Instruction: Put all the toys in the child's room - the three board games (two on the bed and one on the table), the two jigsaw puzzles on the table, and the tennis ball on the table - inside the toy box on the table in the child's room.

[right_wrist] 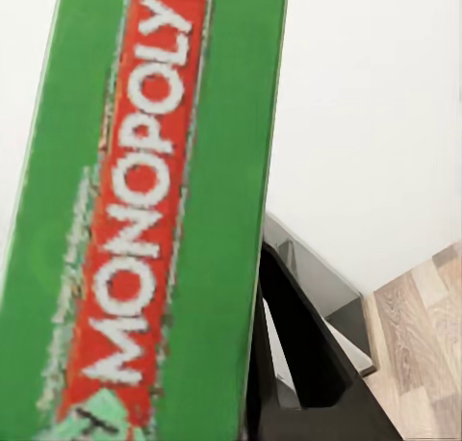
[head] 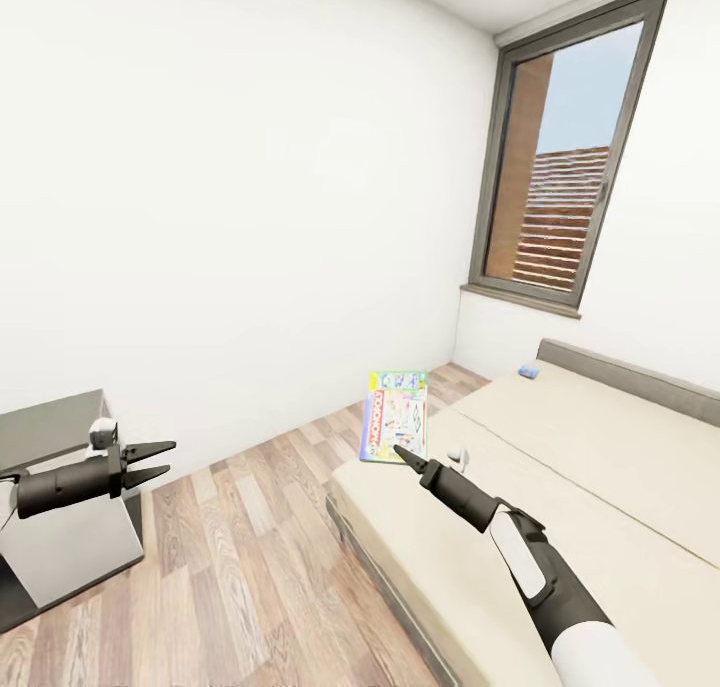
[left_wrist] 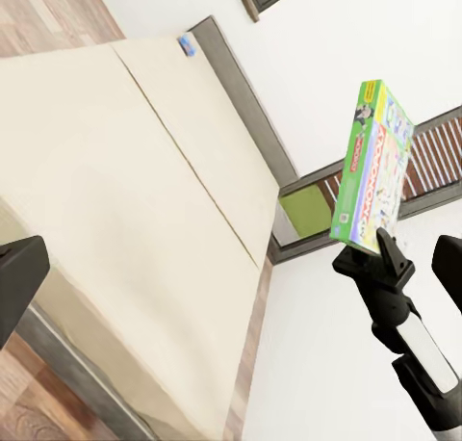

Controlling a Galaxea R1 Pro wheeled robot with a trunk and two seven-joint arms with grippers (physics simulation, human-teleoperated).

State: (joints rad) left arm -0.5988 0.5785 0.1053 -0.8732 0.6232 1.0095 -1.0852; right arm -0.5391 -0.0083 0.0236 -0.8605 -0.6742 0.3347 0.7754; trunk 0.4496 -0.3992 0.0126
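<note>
Raised clear of the bed (head: 560,467), the green Monopoly box (head: 396,415) sits pinched at its lower edge by the right gripper (head: 404,455), its far end cut off in the wrist view, while the left gripper (head: 150,463) hangs parted and unladen over open wood floor (head: 240,567) near the dark table (head: 50,427).

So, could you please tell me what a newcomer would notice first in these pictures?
Most striking is the green Monopoly board game, held upright in the air by the right claw beside the beige bed. A small blue box lies near the grey headboard, under the tall window.
</note>
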